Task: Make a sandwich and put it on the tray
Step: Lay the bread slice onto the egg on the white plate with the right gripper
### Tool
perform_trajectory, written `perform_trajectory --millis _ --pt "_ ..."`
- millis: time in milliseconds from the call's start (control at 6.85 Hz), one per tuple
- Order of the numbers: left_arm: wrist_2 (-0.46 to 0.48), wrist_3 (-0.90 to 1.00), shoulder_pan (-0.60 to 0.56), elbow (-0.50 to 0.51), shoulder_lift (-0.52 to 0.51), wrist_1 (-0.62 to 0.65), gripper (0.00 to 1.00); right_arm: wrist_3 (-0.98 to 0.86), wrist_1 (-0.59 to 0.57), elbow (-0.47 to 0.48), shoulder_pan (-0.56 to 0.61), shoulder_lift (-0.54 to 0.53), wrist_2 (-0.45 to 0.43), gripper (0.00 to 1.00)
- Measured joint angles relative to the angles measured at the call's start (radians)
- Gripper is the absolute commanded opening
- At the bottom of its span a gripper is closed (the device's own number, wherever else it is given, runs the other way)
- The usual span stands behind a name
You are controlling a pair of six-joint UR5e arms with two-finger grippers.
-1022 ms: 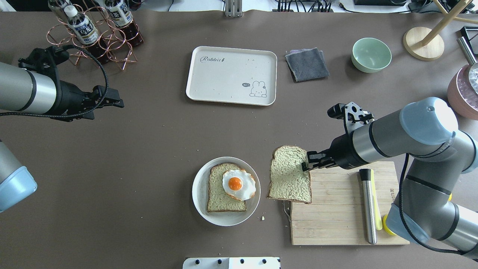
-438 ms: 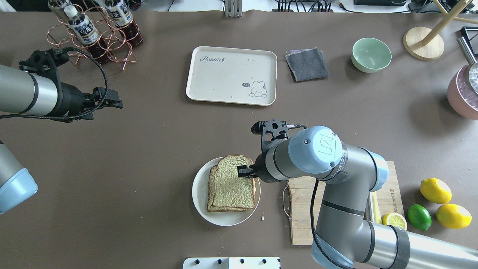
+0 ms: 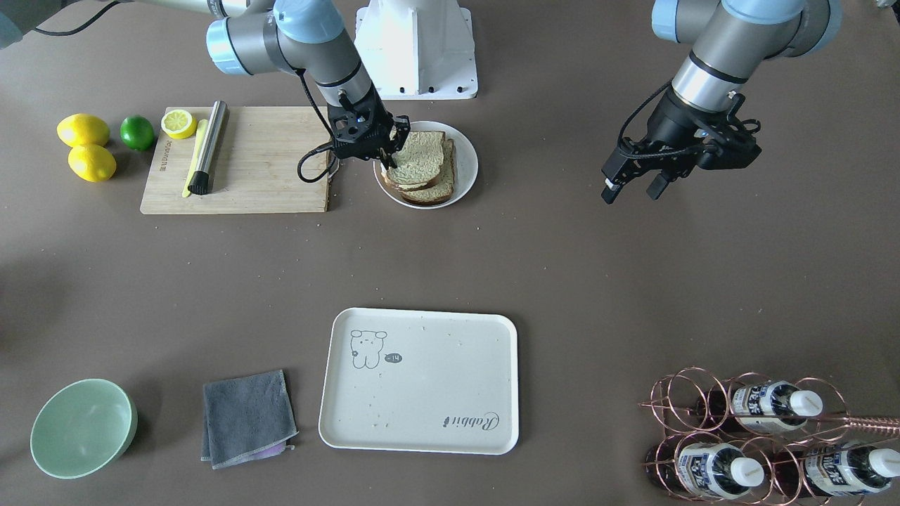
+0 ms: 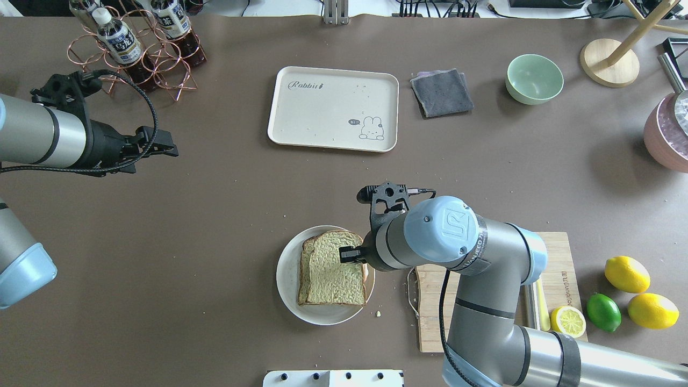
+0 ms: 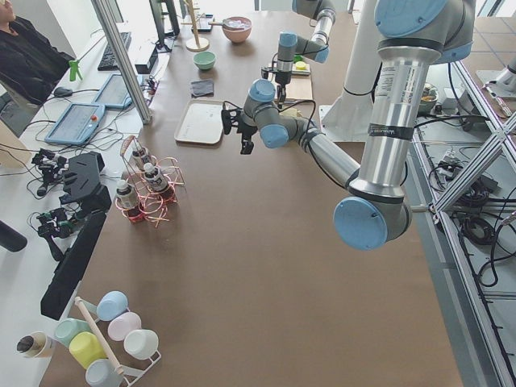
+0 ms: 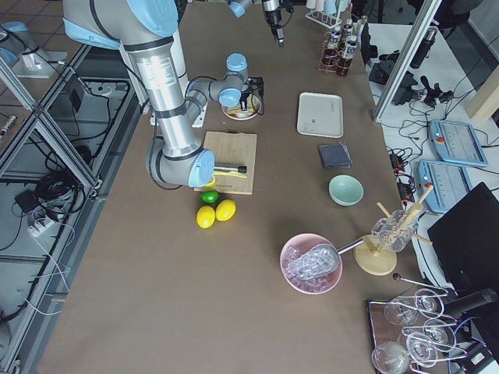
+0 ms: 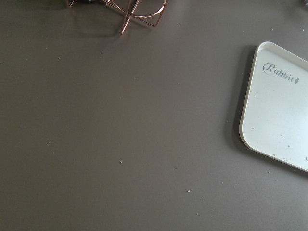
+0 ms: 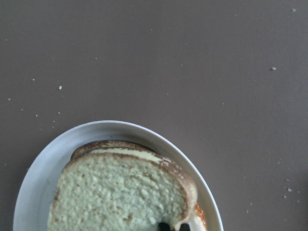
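Pinching spongy square bread (image 4: 329,278), the right claw (image 4: 346,253) overhangs a round plate (image 4: 285,279).

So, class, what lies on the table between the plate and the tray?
Only bare table; the overhead view shows nothing between plate and tray.
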Motion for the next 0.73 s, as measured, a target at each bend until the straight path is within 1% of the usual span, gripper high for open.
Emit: perform_trajectory --millis 146,438,730 --pt "0.001 0.0 0.002 0.001 -0.001 0.0 0.97 0.0 0.003 -0.014 -0.001 0.01 -0.004 0.97" --pt "0.001 0.001 0.003 0.007 -0.003 -0.001 0.97 0.015 0.008 -0.018 -0.001 0.014 -0.012 0.99" --pt "0.0 0.001 0.004 0.008 -0.004 -0.001 0.97 0.057 0.007 0.004 0.007 0.015 -0.02 0.99"
